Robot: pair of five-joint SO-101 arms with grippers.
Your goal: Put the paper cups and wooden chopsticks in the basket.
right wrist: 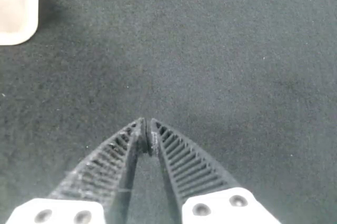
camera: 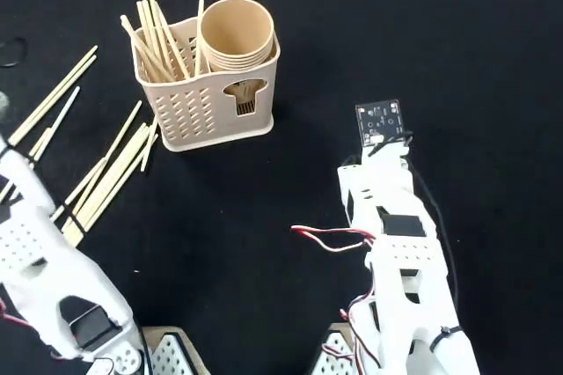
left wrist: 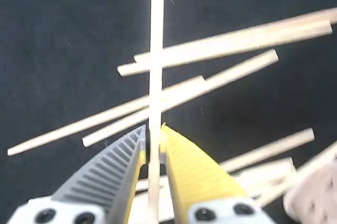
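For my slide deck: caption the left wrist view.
Left claw shut on one wooden chopstick, over loose chopsticks scattered on black table.

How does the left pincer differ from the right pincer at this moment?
The left pincer is shut on a chopstick; the right pincer is shut on nothing. The left pincer is half yellow, half grey; the right pincer is all dark grey. Under the left pincer lie loose chopsticks; under the right pincer, bare black cloth. Both are ribbed.
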